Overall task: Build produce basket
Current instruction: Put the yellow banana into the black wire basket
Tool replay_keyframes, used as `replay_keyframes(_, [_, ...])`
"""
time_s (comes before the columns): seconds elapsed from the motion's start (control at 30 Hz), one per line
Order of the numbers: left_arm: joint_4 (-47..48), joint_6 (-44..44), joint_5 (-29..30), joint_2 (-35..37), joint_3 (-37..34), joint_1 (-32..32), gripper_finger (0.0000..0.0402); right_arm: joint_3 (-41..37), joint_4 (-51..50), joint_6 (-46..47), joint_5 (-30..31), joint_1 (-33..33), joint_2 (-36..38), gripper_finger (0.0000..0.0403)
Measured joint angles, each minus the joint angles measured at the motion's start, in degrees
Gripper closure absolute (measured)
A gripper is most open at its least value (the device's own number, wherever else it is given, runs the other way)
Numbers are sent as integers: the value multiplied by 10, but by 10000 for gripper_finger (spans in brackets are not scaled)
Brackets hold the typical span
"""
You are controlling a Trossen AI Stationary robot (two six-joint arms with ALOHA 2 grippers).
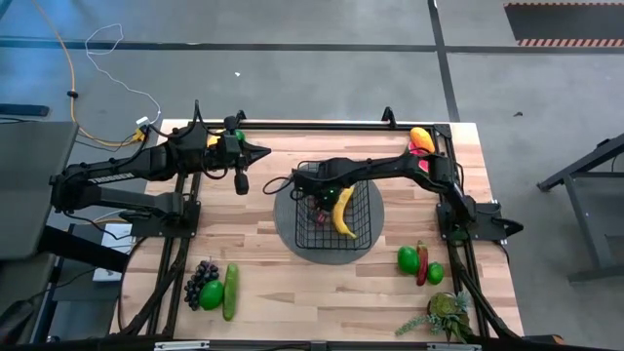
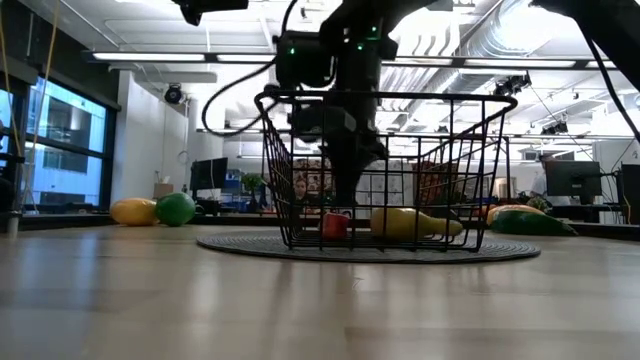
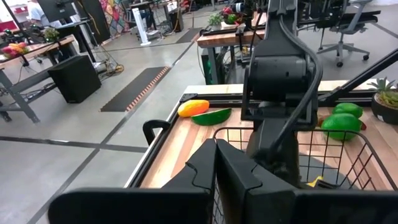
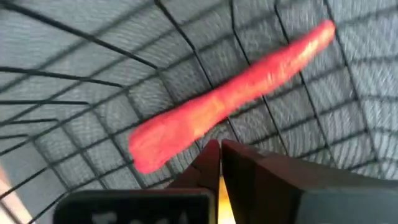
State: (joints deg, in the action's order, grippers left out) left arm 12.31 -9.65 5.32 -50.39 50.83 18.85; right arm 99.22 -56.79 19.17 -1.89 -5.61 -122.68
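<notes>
Down inside the basket my right gripper is mostly hidden from above by my own arm; up close I see its fingers pressed together with nothing between them, a red chili lying loose on the mesh floor just past the tips. Whether the tips touch it I cannot tell. Beside it lies the yellow banana. My basket stands on a round grey mat at mid-table. My left gripper hangs closed and empty beside the basket's left edge. Outside wait the grapes, a cucumber and a green fruit at the near left, two green fruits flanking another chili near right, and a watermelon slice with a mango at the far right corner. A leafy plant sits at the near right edge.
</notes>
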Motion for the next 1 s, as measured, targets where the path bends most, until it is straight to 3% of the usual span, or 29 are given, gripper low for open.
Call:
replay_keyframes(0.33, [0, 4, 0, 0, 0, 0, 401, -29, -22, -40, -18, -12, 1, 402])
replay_keyframes(0.7, [0, 4, 5, 0, 0, 0, 401, -45, -22, -18, -20, -13, 2, 403])
replay_keyframes(1.0, [0, 4, 14, 0, 0, 0, 401, -35, -48, -13, 50, -23, 84, 403])
